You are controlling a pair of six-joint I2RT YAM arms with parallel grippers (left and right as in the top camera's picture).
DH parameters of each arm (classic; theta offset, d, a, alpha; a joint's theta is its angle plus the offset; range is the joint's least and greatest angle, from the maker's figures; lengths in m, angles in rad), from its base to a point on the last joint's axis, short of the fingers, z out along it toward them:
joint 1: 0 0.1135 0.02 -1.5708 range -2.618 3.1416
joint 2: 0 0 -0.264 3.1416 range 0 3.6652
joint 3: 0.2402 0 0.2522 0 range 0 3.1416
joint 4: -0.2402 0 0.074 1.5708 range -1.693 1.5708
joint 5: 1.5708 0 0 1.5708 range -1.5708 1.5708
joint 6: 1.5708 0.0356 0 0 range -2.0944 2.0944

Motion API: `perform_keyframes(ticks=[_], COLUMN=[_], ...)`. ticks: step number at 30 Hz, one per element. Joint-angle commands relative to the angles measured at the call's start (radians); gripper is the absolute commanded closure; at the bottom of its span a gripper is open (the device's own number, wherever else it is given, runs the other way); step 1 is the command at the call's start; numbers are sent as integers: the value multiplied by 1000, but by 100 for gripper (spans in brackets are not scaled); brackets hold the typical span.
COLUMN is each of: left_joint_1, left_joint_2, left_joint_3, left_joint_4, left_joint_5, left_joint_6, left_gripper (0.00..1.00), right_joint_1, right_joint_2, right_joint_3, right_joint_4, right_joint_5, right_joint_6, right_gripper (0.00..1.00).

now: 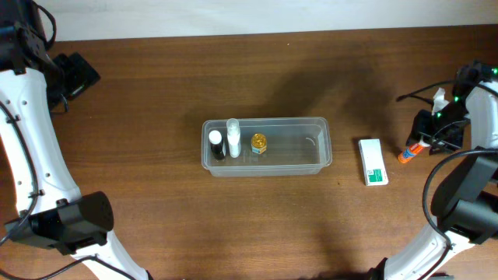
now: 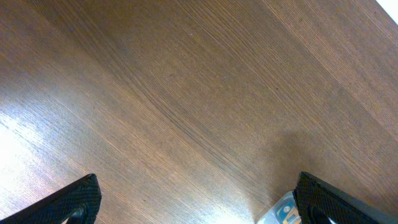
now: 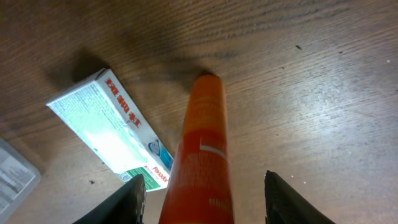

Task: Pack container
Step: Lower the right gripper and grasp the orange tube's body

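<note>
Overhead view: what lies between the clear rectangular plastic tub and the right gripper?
A white-and-green carton box lies flat on the wooden table between the clear tub and the right gripper, apart from both; the overhead view shows it.

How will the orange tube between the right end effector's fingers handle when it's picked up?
The orange tube looks round-bodied and glossy, so it may roll on the table or slip in a light pinch. It seems to be soft plastic, so a firm squeeze probably dents it. It is slim, so likely light.
</note>
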Motion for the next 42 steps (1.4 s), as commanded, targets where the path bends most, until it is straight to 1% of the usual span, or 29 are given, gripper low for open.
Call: perform_keyframes(ticks=[1,10,12,21,29,38,42], left_joint_1=[2,2,2,2,2,2,2], left_joint_2=[-10,-10,-10,-10,-10,-10,-10], left_joint_3=[10,10,10,10,10,10,10], left_joint_4=[-1,-1,0,-1,0,0,-1], left_joint_5=[3,3,3,3,3,3,3], left_joint_6=[16,16,16,16,16,16,16], left_gripper=[0,0,0,0,0,0,0], right_joint_1=[-5,-4,-4,-4,-4,-4,-4], right_joint_2=[6,5,5,5,5,5,4], right_joint_3=[-21,-21,-21,-21,-21,-21,-21], right_joint_4=[16,40,45,45,33,22,23], right_joint_5=[9,8,-1,-9,-9,-6,-6], right_joint_6=[9,27,28,35,36,47,56], right_gripper=[47,47,50,51,62,65,68])
